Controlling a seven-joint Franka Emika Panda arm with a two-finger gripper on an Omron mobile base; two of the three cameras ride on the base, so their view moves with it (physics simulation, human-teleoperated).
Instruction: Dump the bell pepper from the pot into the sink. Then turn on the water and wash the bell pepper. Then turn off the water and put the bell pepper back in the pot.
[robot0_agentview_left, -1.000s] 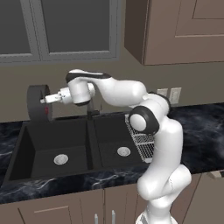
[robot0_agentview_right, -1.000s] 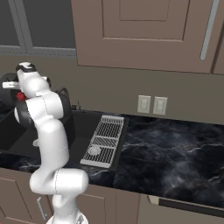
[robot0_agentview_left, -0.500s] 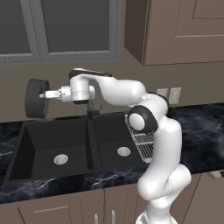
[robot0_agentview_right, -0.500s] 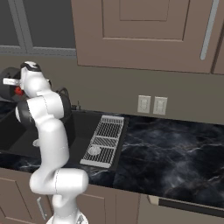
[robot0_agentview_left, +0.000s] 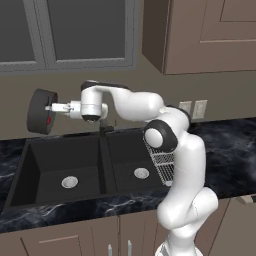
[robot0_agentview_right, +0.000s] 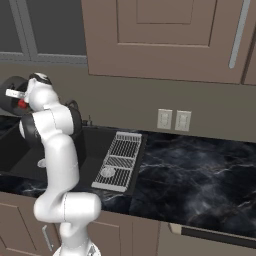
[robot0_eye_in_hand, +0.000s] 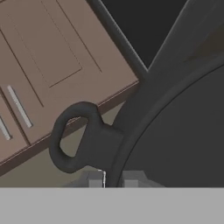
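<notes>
The two-finger gripper (robot0_agentview_left: 50, 107) is clamped on the rim of the wide, round dark grey-black pot (robot0_agentview_left: 40, 111), held on edge at its tips; the tiny red bell pepper (robot0_agentview_left: 48, 120) sits just below the fingers against the pot; the matte black double-basin sink (robot0_agentview_left: 45, 157) lies well beneath.

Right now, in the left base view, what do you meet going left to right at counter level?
Round dark grey-black pot, tipped on its side in the shut gripper → left silver drain → right silver drain → silver wire rack → white wall outlets.
</notes>
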